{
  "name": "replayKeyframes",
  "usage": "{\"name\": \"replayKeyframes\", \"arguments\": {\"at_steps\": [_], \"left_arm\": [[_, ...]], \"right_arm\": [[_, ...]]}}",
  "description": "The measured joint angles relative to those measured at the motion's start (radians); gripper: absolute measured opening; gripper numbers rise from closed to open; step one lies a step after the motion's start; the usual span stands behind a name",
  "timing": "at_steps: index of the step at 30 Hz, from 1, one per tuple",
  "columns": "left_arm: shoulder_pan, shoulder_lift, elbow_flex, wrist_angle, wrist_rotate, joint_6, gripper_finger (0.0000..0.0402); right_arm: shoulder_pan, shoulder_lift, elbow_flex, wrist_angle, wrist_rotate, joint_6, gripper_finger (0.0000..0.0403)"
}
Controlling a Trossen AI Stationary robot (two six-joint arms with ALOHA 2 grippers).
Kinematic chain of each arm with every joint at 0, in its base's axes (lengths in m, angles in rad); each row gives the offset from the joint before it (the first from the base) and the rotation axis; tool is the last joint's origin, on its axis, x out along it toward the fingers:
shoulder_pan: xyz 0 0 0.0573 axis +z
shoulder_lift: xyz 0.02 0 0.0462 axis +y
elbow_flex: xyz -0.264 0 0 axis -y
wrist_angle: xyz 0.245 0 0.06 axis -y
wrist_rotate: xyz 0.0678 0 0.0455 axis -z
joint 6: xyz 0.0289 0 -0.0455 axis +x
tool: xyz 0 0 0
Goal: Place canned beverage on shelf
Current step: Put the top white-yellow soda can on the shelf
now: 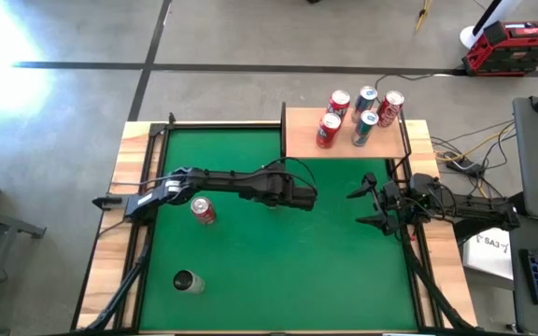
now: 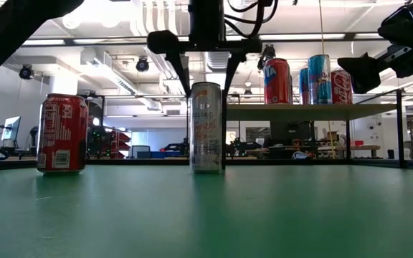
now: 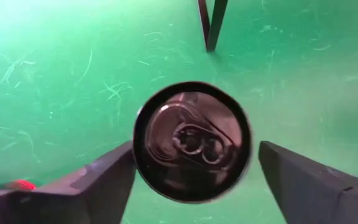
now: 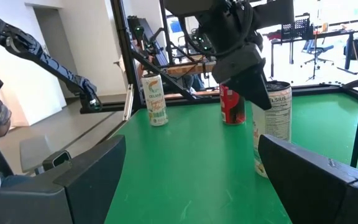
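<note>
A tall slim silver can (image 2: 206,127) stands upright on the green mat near the table's middle. My left gripper (image 2: 208,89) is open and comes down from above, one finger on either side of the can's top (image 3: 191,142). The arm hides this can in the high view, where the gripper (image 1: 304,198) shows. The shelf (image 1: 344,142), a light-wood board on black rails, stands at the far right and carries several cans. My right gripper (image 1: 362,207) is open and empty near the table's right edge. My left gripper points down with its fingers on either side of the slim can's upper part. One finger (image 3: 114,174) shows right beside the can's rim (image 3: 137,155), and I cannot tell whether it touches. The other finger (image 3: 303,177) stands apart from the can.
A red can (image 1: 203,211) stands on the mat left of the middle. Another slim can (image 1: 187,281) stands near the front left. The shelf's black legs (image 1: 407,187) stand close to my right gripper. Open green mat lies between the grippers.
</note>
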Motion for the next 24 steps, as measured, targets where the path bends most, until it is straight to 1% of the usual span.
{"name": "replayKeyframes", "arguments": {"at_steps": [6,11,16,20,24], "left_arm": [[0.013,-0.005,-0.03,0.007,-0.009,-0.006,0.0226],[0.018,-0.006,-0.037,0.013,-0.012,-0.021,0.0225],[0.019,-0.003,-0.01,0.022,0.002,-0.107,0.0225],[0.019,-0.002,-0.008,0.012,0.006,-0.24,0.0225],[0.019,-0.002,-0.007,-0.001,0.011,-0.339,0.0225]], "right_arm": [[0.0,0.0,0.0,0.0,0.0,0.0,0.0359],[0.0,0.0,0.0,0.0,0.0,0.0,0.0359],[0.0,0.0,0.0,0.0,0.0,0.0,0.0359],[0.0,0.0,0.0,0.0,0.0,0.0,0.0359],[0.0,0.0,0.0,0.0,0.0,0.0,0.0359]]}}
